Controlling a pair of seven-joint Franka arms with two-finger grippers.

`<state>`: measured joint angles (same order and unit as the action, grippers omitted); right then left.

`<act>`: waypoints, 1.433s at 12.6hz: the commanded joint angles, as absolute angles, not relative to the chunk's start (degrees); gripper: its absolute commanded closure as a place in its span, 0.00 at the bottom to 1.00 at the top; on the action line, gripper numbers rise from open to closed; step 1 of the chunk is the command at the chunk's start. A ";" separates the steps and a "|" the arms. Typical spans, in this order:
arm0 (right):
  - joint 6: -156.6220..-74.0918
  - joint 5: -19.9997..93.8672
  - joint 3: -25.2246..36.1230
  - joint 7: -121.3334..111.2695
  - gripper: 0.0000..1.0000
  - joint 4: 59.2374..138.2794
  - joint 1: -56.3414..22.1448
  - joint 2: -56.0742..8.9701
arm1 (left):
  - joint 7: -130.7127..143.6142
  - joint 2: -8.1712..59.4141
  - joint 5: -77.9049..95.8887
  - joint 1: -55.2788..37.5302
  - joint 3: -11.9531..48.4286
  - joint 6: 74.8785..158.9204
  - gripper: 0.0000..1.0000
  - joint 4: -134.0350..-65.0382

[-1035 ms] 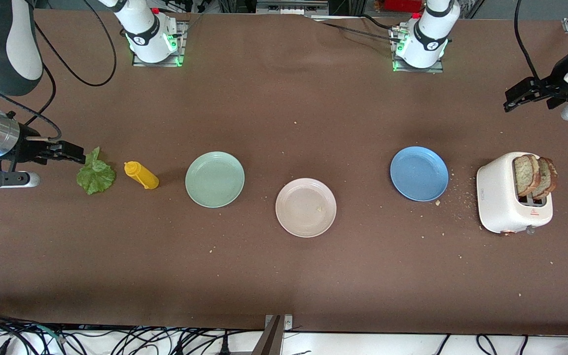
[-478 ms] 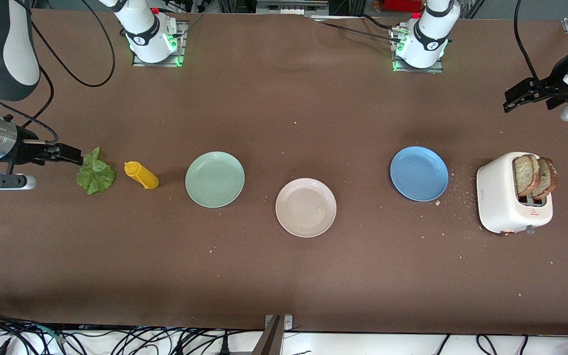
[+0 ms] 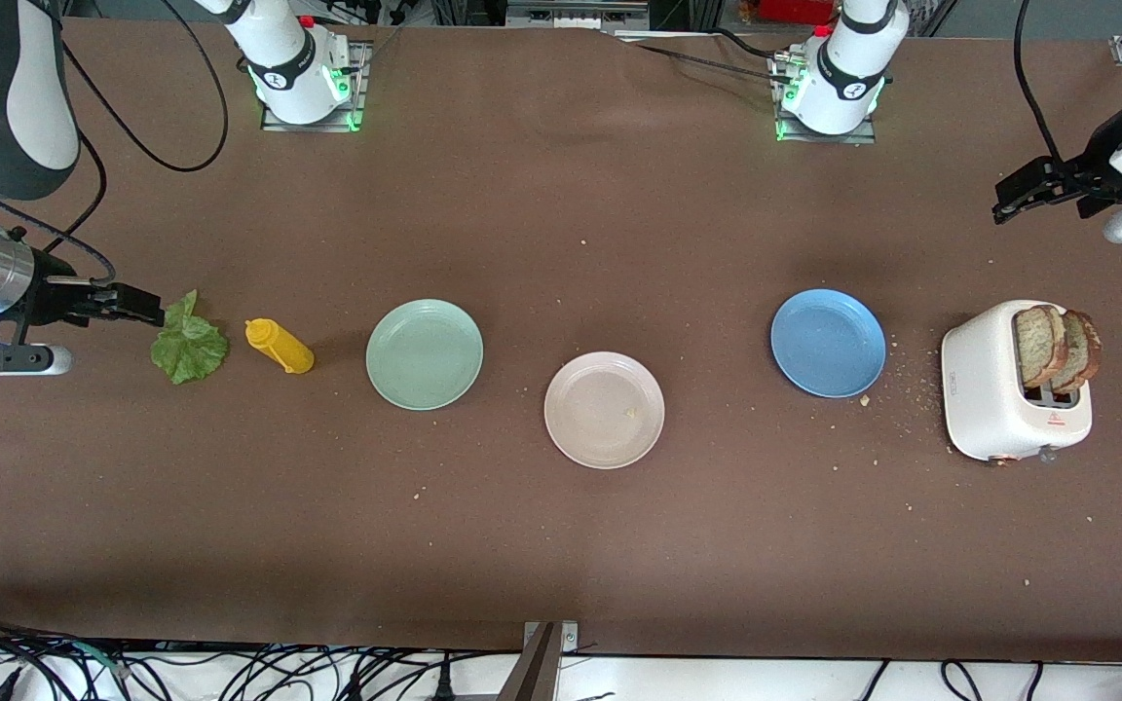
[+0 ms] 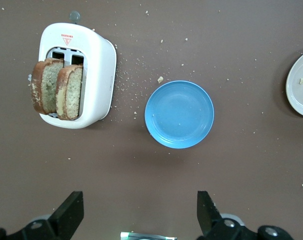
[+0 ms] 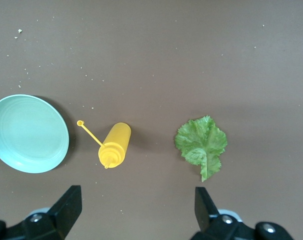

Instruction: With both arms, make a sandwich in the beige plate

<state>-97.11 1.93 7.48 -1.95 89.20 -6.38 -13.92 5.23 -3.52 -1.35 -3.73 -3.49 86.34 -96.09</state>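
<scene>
The beige plate (image 3: pixel 604 410) lies bare mid-table, with its rim showing in the left wrist view (image 4: pixel 301 85). The sandwich itself is out of view. Two toasted bread slices (image 3: pixel 1058 348) (image 4: pixel 56 89) stand up out of a white toaster (image 3: pixel 994 394) (image 4: pixel 99 65) at the left arm's end. A green lettuce leaf (image 3: pixel 189 343) (image 5: pixel 201 143) lies flat at the right arm's end. My left gripper (image 3: pixel 1009 200) (image 4: pixel 140 202) hangs open and empty over bare table beside the toaster. My right gripper (image 3: pixel 154 308) (image 5: pixel 136 197) hangs open and empty over bare table beside the lettuce.
A mint green plate (image 3: pixel 425 353) (image 5: pixel 29 133) and a yellow squeeze bottle (image 3: pixel 280 347) (image 5: pixel 114 145) lie between the lettuce and the beige plate. A blue plate (image 3: pixel 828 343) (image 4: pixel 179 114) sits between the beige plate and the toaster. Crumbs are scattered around the toaster.
My right gripper has barely moved. The left gripper has barely shifted. Both stay open.
</scene>
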 commanded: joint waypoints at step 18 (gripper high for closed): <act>-96.50 1.76 7.21 -1.76 0.00 88.86 -6.06 -13.97 | -6.30 13.35 -1.23 5.89 -4.22 95.70 0.00 -95.62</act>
<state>-97.07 1.93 7.48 -1.95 89.22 -6.36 -13.96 -2.02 11.73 -1.35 4.85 -4.48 94.01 -96.39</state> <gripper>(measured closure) 0.000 0.000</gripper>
